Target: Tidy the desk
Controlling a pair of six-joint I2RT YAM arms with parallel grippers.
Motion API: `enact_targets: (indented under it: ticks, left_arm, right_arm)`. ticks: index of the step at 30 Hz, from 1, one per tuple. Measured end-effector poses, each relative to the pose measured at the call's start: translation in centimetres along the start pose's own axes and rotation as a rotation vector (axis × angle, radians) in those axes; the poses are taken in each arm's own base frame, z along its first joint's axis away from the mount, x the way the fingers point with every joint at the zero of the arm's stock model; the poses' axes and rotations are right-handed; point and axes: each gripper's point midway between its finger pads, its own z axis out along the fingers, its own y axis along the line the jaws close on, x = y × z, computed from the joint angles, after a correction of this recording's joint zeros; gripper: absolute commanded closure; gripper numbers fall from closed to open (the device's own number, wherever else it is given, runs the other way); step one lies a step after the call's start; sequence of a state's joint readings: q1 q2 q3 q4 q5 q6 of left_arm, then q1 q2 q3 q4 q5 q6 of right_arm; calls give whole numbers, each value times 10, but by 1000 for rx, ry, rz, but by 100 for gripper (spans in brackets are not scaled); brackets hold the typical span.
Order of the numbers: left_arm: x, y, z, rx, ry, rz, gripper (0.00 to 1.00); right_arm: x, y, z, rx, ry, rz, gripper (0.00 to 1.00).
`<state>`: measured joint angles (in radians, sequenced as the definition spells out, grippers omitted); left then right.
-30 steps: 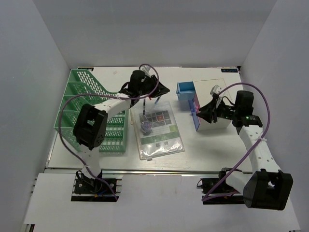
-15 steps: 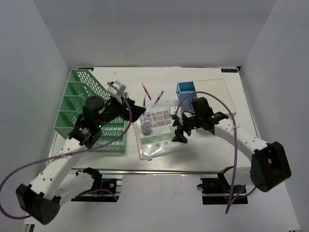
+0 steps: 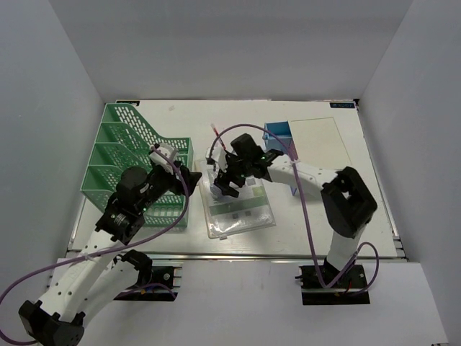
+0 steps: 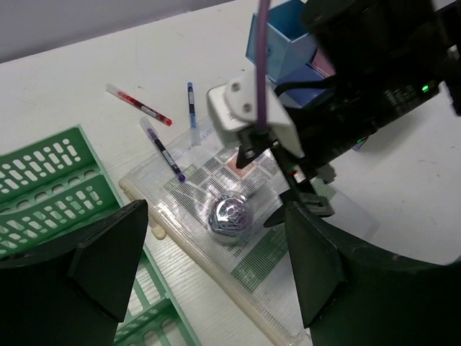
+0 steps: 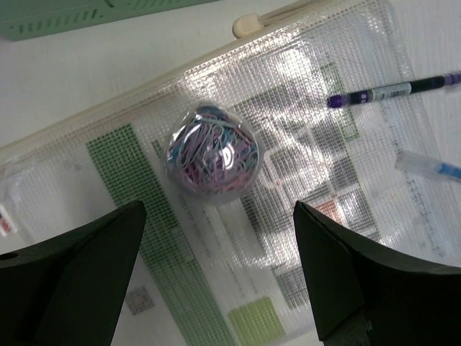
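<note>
Two grippers hang over the middle of the desk (image 3: 324, 216), a broad white top that lies beneath both arms and carries everything else. The left gripper (image 4: 212, 277) has its jaws spread wide with nothing between them. It sits just beside the green rack (image 3: 137, 162), near the left edge of the pouch (image 3: 241, 216). The right gripper (image 5: 216, 288) is spread wide too and holds nothing. It is low over the pouch, but it does not touch the plastic.

The pouch is clear mesh and lies flat with a printed sheet inside. A small clear round tub of coloured paper clips rests on it. In the right wrist view the tub sits between the two jaws, and in the left wrist view it lies just below the right gripper.

Three pens lie at the far side of the pouch. The red pen (image 4: 138, 103) is on bare desk, well clear of the pouch. The blue pen (image 4: 191, 108) runs toward the pouch's corner, and the purple pen (image 4: 163, 149) has its tip over the pouch's edge. A blue drawer (image 3: 277, 133) stands farther right, next to a white box (image 3: 320, 151).
</note>
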<state>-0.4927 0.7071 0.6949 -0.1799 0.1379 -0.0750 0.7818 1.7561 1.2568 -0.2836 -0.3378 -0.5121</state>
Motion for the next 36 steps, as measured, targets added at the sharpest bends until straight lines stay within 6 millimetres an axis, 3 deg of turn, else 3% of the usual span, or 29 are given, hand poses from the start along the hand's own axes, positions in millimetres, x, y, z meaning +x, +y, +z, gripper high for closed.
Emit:
enact_targets:
  ticks: [5,14,16,18,19,20,22,23,24,30,33,36]
  left_arm:
    - [-12,3,-9,-23,-47,14,13]
    - [-18,4,-14,-33,-71,20,14]
    - [-16,4,-12,-33,-65,20,15]
    - [-16,5,-12,-34,-62,22,15]
    - [-15,5,-12,-35,-62,22,16]
    - [-15,5,-12,-36,-61,22,16]
    - [-15,5,-12,-38,-61,22,16]
    - [-15,6,-12,-40,-61,22,16]
    - [-15,6,-12,-41,-62,22,16]
    - [-16,6,-12,-41,-63,23,16]
    - [-16,6,-13,-41,-66,23,16]
    - [-17,5,-13,-41,-70,23,16]
  right_arm:
    - [5,1,30,-18,55,37,11]
    - [13,7,45,-38,108,63,11]
    - [13,6,49,-37,112,67,17]
    - [11,6,55,-39,116,63,36]
    - [10,6,59,-42,117,64,45]
    - [8,5,61,-45,116,62,66]
    - [3,5,64,-44,110,53,82]
    - [2,6,65,-47,108,54,96]
    - [1,6,66,-47,108,51,100]
    - [3,8,60,-50,125,50,100]
    - [-1,3,43,-24,144,49,100]
    - [-25,-15,13,40,104,26,100]
